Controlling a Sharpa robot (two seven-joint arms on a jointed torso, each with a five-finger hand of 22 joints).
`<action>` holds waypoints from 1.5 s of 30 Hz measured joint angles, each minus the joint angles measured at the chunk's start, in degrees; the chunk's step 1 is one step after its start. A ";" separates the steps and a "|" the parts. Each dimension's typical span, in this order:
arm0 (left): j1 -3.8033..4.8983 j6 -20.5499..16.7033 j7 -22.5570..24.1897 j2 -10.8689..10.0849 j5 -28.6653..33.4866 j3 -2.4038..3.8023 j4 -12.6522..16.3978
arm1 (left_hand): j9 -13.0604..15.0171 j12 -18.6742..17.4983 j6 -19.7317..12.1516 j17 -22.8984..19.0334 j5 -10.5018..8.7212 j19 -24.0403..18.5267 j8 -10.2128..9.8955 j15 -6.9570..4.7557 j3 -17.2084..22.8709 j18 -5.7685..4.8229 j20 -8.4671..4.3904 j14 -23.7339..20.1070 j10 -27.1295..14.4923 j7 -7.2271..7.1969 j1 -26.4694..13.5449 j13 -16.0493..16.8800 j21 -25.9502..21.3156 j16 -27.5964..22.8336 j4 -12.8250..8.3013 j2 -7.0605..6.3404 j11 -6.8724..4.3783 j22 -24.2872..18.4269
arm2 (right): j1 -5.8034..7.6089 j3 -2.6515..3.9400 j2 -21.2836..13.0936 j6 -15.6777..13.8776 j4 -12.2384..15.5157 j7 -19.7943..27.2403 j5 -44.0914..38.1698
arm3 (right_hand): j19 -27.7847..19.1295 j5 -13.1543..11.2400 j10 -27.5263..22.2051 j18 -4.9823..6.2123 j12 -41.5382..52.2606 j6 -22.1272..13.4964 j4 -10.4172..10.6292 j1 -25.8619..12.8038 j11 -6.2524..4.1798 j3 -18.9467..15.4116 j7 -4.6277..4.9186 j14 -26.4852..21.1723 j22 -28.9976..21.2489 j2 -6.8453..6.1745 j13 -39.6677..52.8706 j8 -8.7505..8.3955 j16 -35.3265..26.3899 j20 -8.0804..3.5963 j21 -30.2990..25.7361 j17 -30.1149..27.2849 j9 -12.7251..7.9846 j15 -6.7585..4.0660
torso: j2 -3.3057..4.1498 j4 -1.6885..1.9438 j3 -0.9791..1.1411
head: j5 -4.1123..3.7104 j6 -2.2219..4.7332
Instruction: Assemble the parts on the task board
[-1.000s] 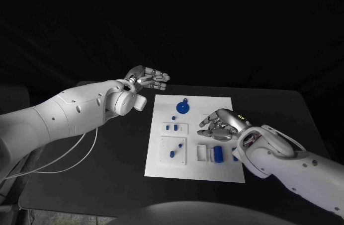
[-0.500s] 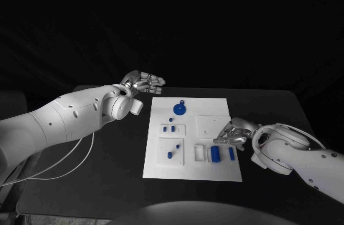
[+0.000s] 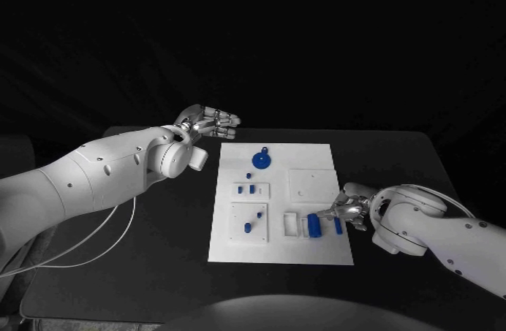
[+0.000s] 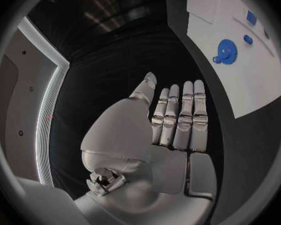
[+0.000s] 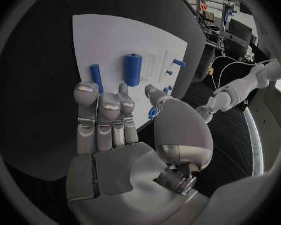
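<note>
The white rectangular task board [image 3: 316, 243] lay flat in the middle of the black counter [image 3: 169, 258]. All places below are given relative to this board.

The left silver many-fingered hand [image 3: 214, 121] hung above the counter just off the board's far left corner. Its fingers [image 4: 178, 116] were stretched straight and side by side, the thumb apart from them, and it held nothing.

The right silver many-fingered hand [image 3: 348, 208] was low at the board's right edge, in its near half. In the right wrist view its fingers [image 5: 106, 116] were bent and close together over the board, with the thumb [image 5: 158, 96] set apart; nothing lay in the palm. Whether the fingertips touched the board or a part I could not tell.

On the board's far half, near the middle, lay a round blue gear-like part with a small tab [image 3: 262, 158]. In the near half a thick blue cylinder [image 3: 316, 225] lay in a recess, and just beside it, toward the right edge, a thinner blue bar [image 3: 338, 225] lay close to the right hand's fingertips. Several small blue pegs [image 3: 247, 189] stood in the left column of the board.
</note>
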 measured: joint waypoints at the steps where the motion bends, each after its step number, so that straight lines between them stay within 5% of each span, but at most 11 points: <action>1: 0.00 0.02 0.02 0.00 0.00 0.00 0.03 | 0.00 0.00 0.00 0.00 0.00 0.00 0.00 0.00 0.00 0.00 0.00 0.00 0.00 0.00 0.00 0.00 0.00 0.00 0.00 0.00 0.00 -0.02 | 0.00 -0.03 0.18 0.06 -0.18 -0.39 0.06 | 0.00 0.00 0.00 0.00 -0.14 -0.09 0.10 -0.05 0.00 -0.10 -0.09 0.00 0.04 -0.05 0.01 0.00 0.00 0.00 0.00 0.05 0.17 0.00 | 0.01 0.02 0.00 | -0.02 -0.01; 8: -0.02 0.18 0.08 -0.01 0.01 0.00 0.17 | 0.00 0.00 0.00 0.00 0.00 0.00 0.00 0.00 -0.16 0.00 0.00 0.00 0.00 0.00 0.00 0.00 0.00 0.00 0.16 0.00 0.00 -0.07 | -0.01 -0.97 1.79 0.28 -1.65 -2.19 0.53 | 0.00 0.00 0.20 -0.01 0.04 -0.09 1.12 -1.15 -0.20 -0.64 -0.09 0.00 0.35 -0.66 0.59 0.00 0.00 0.00 0.00 0.62 1.52 0.00 | 0.06 0.03 0.03 | -0.07 -0.19; 12: -0.02 0.30 0.08 -0.01 0.01 -0.01 0.21 | 0.00 0.00 0.00 0.00 0.00 0.00 0.00 0.00 -0.16 0.00 0.00 0.00 0.00 0.00 -0.23 0.00 0.00 0.00 0.16 0.23 0.00 -0.12 | -0.02 -1.93 2.97 0.35 -2.41 -2.69 0.97 | 0.21 0.00 0.20 0.00 0.47 -1.47 2.39 -1.51 -0.20 -1.11 -0.15 0.00 0.68 -1.02 1.27 0.00 0.00 -0.20 -0.02 1.30 8.37 0.00 | 0.08 0.03 0.06 | 0.02 -0.31; 17: -0.02 0.44 0.08 -0.01 0.01 -0.01 0.23 | 0.00 0.00 0.00 0.00 0.00 0.00 0.00 0.00 -0.16 0.00 0.00 0.00 0.00 0.00 -0.23 0.00 0.00 0.00 0.16 0.23 0.00 -0.12 | -0.03 -2.84 3.73 0.56 -3.38 -2.96 1.20 | 0.21 0.00 0.20 0.00 0.81 -2.56 2.68 -1.50 -0.20 -1.41 -0.11 0.00 0.92 -1.02 1.27 0.00 0.00 -0.21 0.19 1.69 12.87 0.00 | 0.09 0.02 0.10 | 0.09 -0.51; 28: -0.03 0.65 0.05 -0.03 0.01 -0.01 0.25 | 0.00 0.00 0.00 0.00 0.00 0.00 0.00 0.00 -0.39 0.00 0.00 0.00 0.00 0.00 -0.23 0.00 0.00 0.00 0.38 0.23 0.00 -0.16 | 0.35 -3.58 5.95 1.02 -5.80 -2.74 1.37 | 0.21 0.00 -0.12 0.00 0.50 -3.26 2.61 -1.64 0.12 -1.50 0.24 -0.01 0.92 -1.33 1.27 0.51 0.00 -0.20 0.19 1.75 14.11 0.01 | 0.09 -0.06 0.09 | 0.24 -0.80; 29: -0.03 0.67 0.05 -0.03 0.01 -0.01 0.25 | 0.00 0.00 0.00 0.00 0.00 0.00 0.00 0.00 -0.38 0.00 0.00 0.00 0.00 0.00 -0.23 0.00 0.00 0.00 0.38 0.23 0.00 -0.16 | 0.38 -3.61 6.12 1.02 -5.96 -2.71 1.37 | 0.21 0.00 -0.12 0.00 0.31 -3.32 2.42 -1.49 0.13 -1.68 0.21 -0.02 0.92 -1.48 1.27 0.50 0.00 -0.20 0.19 1.75 17.34 0.01 | 0.08 -0.06 0.09 | 0.24 -0.80; 31: -0.03 0.70 0.03 -0.03 0.02 -0.01 0.25 | 0.00 0.00 0.00 0.00 0.00 0.00 0.00 0.00 -0.38 0.00 0.00 0.00 0.00 0.00 -0.23 0.00 0.00 0.00 0.38 0.23 0.00 -0.16 | 0.38 -3.65 6.46 1.02 -6.28 -2.63 1.35 | 0.21 0.00 -0.12 0.01 0.24 -3.46 2.36 -1.45 0.13 -1.74 0.21 -0.02 0.91 -1.52 1.26 0.50 0.00 -0.20 0.19 1.75 19.60 0.02 | 0.08 -0.07 0.10 | 0.25 -0.80; 36: -0.03 0.79 -0.02 -0.08 0.02 -0.01 0.26 | 0.00 0.00 0.00 0.00 0.00 0.00 0.00 0.00 -0.39 0.00 0.00 0.00 0.00 0.00 -0.23 0.00 0.00 0.00 0.38 0.23 0.00 -0.16 | 0.44 -3.68 6.99 0.98 -6.83 -2.32 1.15 | 0.21 0.00 -0.12 0.00 0.24 -3.46 0.66 0.17 0.13 -0.67 0.21 -0.02 1.03 -1.12 1.26 0.51 0.00 -0.20 0.19 1.81 21.75 0.02 | 0.08 -0.06 0.09 | 0.32 -0.83; 42: -0.03 0.86 -0.05 -0.11 0.02 -0.01 0.25 | 0.00 0.00 0.00 0.00 0.00 0.00 0.00 0.00 -0.54 0.00 0.00 0.00 0.00 0.00 -0.23 0.00 0.00 0.00 0.54 0.23 0.00 -0.24 | 0.49 -3.74 7.22 0.99 -7.10 -1.96 0.93 | 0.21 0.08 -0.11 -0.02 0.24 -3.44 -3.47 1.27 0.14 1.93 0.20 0.17 1.19 -0.87 1.26 0.51 -0.01 -0.20 0.19 1.89 21.77 0.23 | 0.07 -0.04 0.04 | 0.37 -0.96; 45: -0.03 0.89 -0.05 -0.10 0.02 -0.01 0.25 | 0.00 0.00 0.00 0.00 0.00 0.00 0.00 0.00 -0.54 0.00 0.00 0.00 0.00 0.00 -0.23 0.00 0.00 0.00 0.54 0.23 0.00 -0.24 | 0.52 -3.81 7.27 0.95 -7.10 -1.78 0.72 | 0.21 5.05 -0.14 -0.11 0.24 -3.33 -5.66 1.29 0.12 1.69 0.11 0.17 1.23 -0.75 1.24 0.51 -0.01 -0.19 0.19 1.89 21.92 0.23 | 0.06 -0.05 0.03 | 0.38 -0.96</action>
